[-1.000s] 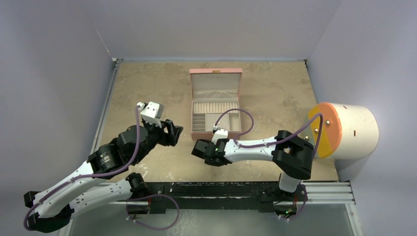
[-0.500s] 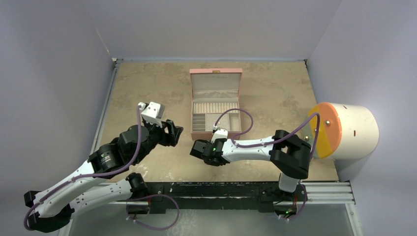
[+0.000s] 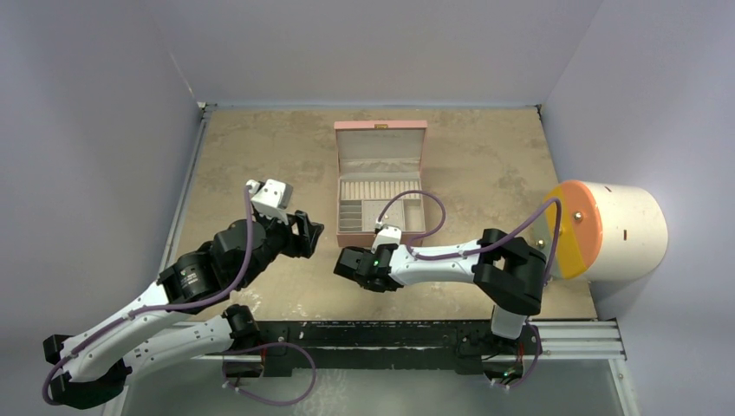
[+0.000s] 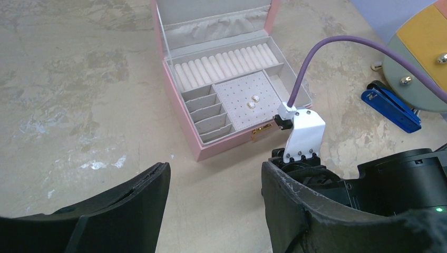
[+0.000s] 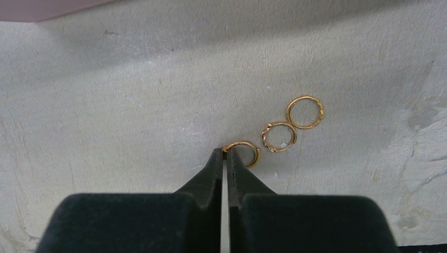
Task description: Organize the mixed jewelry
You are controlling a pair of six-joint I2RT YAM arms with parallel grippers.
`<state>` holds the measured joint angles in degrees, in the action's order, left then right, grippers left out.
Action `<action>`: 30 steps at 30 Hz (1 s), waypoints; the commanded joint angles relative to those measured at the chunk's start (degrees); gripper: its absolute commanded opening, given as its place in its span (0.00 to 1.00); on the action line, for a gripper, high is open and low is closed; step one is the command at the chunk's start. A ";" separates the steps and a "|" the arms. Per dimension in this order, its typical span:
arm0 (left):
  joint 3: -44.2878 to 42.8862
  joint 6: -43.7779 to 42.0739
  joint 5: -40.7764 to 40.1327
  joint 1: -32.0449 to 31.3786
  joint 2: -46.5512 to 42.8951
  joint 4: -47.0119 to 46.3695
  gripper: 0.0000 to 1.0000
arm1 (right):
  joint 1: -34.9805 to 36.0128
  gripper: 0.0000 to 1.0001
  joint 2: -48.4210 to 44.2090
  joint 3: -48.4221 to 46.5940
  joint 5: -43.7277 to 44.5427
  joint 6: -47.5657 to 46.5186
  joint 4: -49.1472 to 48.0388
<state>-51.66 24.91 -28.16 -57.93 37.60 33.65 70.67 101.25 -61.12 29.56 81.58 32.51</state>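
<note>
- Gold studs [image 4: 252, 101]: two already in the pink box [image 4: 182, 126] (nice).
- We've got the right gripper [image 5: 225, 154] pinching the nearest ring [image 5: 255, 156] on the table [image 5: 132, 95]; other rings [image 5: 289, 112] wait beside it.
- Our left gripper [image 4: 215, 173] hangs spread.

I see the box [image 3: 380, 128] sitting mid-bench [image 3: 485, 156], with two studs [image 4: 256, 98] on its centre pad. The right end effector [image 3: 345, 263] is just in front of the box and the left end effector [image 3: 310, 232] is off to its left. On the bench, the nearest ring [image 5: 256, 154] touches the right tips. The middle ring [image 5: 265, 138] and far ring [image 5: 320, 113] lie beyond it in a row.
</note>
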 commanded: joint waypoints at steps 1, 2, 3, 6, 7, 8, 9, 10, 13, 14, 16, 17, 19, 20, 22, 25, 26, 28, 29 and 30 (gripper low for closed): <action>-0.36 0.48 -0.90 -0.17 0.34 -1.48 0.64 | 0.08 0.00 0.73 0.30 3.04 -1.59 -0.05; -0.37 0.49 -0.99 -0.17 0.43 -1.48 0.64 | 0.08 0.00 0.45 0.30 3.02 -2.57 -0.60; -0.33 0.57 -1.08 -0.16 0.51 -1.48 0.64 | 0.20 0.00 0.13 0.49 3.04 -3.30 -1.06; -0.44 0.88 -1.43 -0.16 0.83 -1.39 0.64 | 0.49 0.00 -2.29 2.20 2.58 -6.80 -5.24; -0.45 0.97 -1.60 -0.16 0.88 -1.39 0.64 | 0.65 0.00 -3.61 3.06 2.34 -8.42 -7.14; -0.52 1.16 -1.75 -0.16 0.92 -1.39 0.64 | 0.83 0.00 -5.14 4.71 2.14 -10.18 -9.50; -0.52 1.31 -1.87 -0.16 1.04 -1.24 0.64 | 0.87 0.00 -6.96 6.03 1.97 -12.16 -11.74; -0.55 1.49 -2.01 -0.17 1.13 -1.29 0.64 | 0.90 0.00 -8.64 7.20 1.91 -14.31 -13.89; -0.63 1.89 -2.53 -0.22 1.49 -1.16 0.64 | 0.91 0.00 -14.94 10.70 1.32 -23.68 -20.55; -0.61 2.02 -2.70 -0.17 1.72 -1.13 0.64 | 0.89 0.00 -16.46 12.19 0.63 -26.77 -23.07; -0.67 2.28 -2.85 -0.16 2.13 -0.93 0.64 | 0.87 0.00 -20.77 15.38 -0.94 -34.37 -29.26; -0.67 2.40 -2.78 -0.16 2.22 -0.87 0.64 | 0.87 0.00 -23.76 16.95 -1.92 -37.57 -31.59; -0.64 2.60 -2.98 -0.17 2.54 -0.65 0.64 | 0.87 0.00 -28.00 20.08 -4.02 -44.69 -37.53; -0.70 2.68 -3.03 -0.16 2.62 -0.61 0.63 | 0.87 0.00 -30.03 21.35 -5.09 -48.58 -40.20; -0.72 2.78 -3.04 -0.16 2.65 -0.72 0.63 | 0.87 0.00 -33.49 23.24 -7.77 -57.65 -44.66; -0.80 2.87 -2.75 -0.16 2.89 -0.85 0.63 | 0.87 0.00 -37.72 24.59 -11.37 -69.39 -47.15; -0.81 2.99 -2.50 -0.16 2.95 -0.86 0.63 | 0.87 0.00 -39.10 25.39 -13.71 -75.58 -49.04; -0.80 3.27 -2.11 -0.17 3.14 -0.82 0.63 | 0.87 0.00 -41.92 27.31 -18.26 -83.75 -52.82; -0.81 3.49 -1.89 -0.20 3.22 -0.74 0.63 | 0.87 0.00 -43.35 28.27 -20.74 -87.89 -54.61; -0.79 3.70 -1.52 -0.19 3.32 -0.70 0.63 | 0.91 0.00 -44.59 29.26 -23.02 -92.13 -56.41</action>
<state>-51.66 27.40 -30.17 -57.93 40.77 34.04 71.26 61.58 -34.68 16.73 13.10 -12.23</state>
